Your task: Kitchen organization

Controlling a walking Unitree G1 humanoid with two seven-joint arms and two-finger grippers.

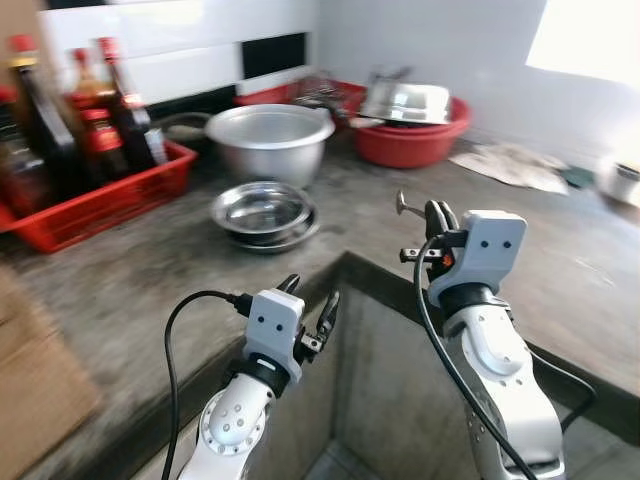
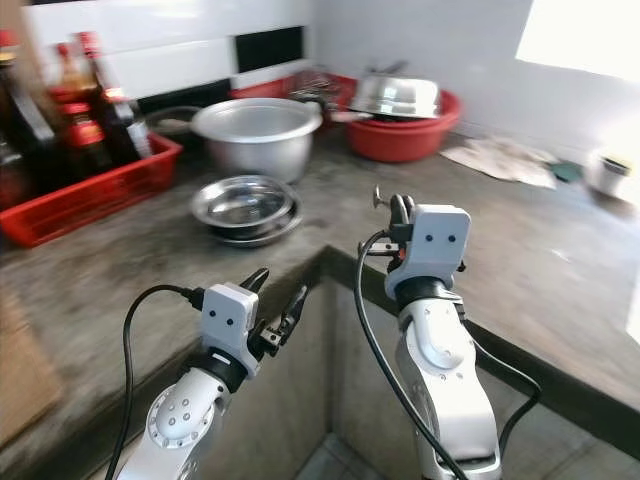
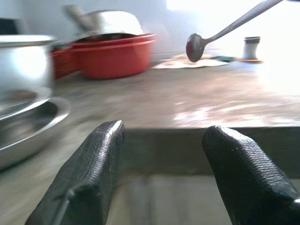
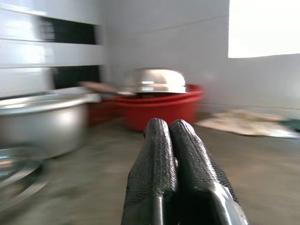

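Right gripper clenched on thin metal spoon, bowl projecting toward 11 o'clock above grey tabletop; left gripper released, empty, at 7 o'clock; likely light, rigid, slippery — best held mid-handle.

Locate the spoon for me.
The metal spoon is pinched in the right gripper, held above the grey countertop near its inner corner. It sits right of the stacked steel plates and forward of the red basin.
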